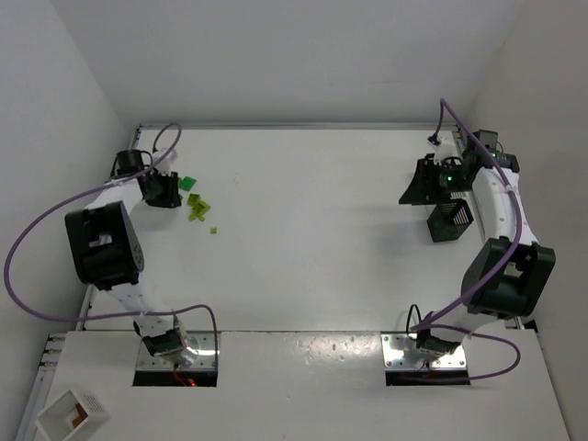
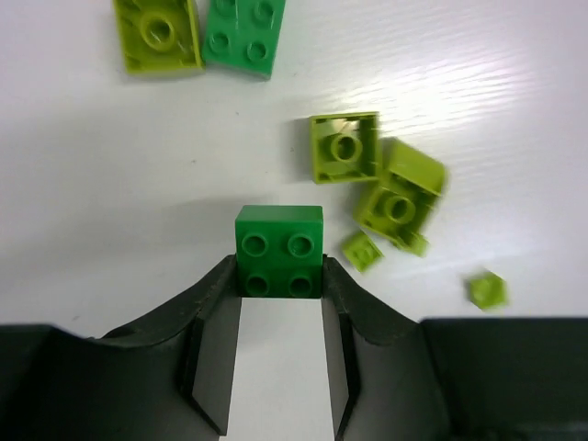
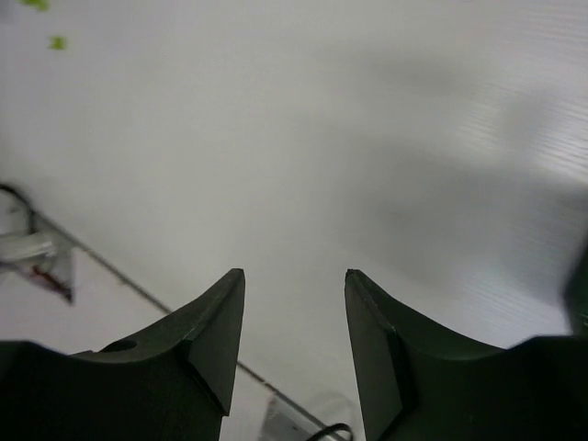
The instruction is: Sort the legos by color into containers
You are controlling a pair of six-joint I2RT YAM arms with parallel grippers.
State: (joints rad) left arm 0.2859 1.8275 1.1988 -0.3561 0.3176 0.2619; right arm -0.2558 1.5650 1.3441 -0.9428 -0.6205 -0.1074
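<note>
In the left wrist view a bright green four-stud lego (image 2: 279,250) hangs above the white table, and my left gripper (image 2: 280,276) is shut on it, one fingertip pressed against each side. Around it lie lime legos (image 2: 344,147) (image 2: 401,193), two tiny lime pieces (image 2: 362,250) (image 2: 487,289), and farther off a lime brick (image 2: 158,35) beside another green one (image 2: 243,35). From above, the left gripper (image 1: 168,190) is at the far left next to the pile of legos (image 1: 197,207). A black slatted container (image 1: 451,221) stands at the far right. My right gripper (image 1: 420,182) (image 3: 294,280) hovers open beside it, holding nothing.
A white square box with a brown inside (image 1: 73,413) sits on the near shelf at the bottom left. White walls close in the table on the left, back and right. Purple cables loop off both arms.
</note>
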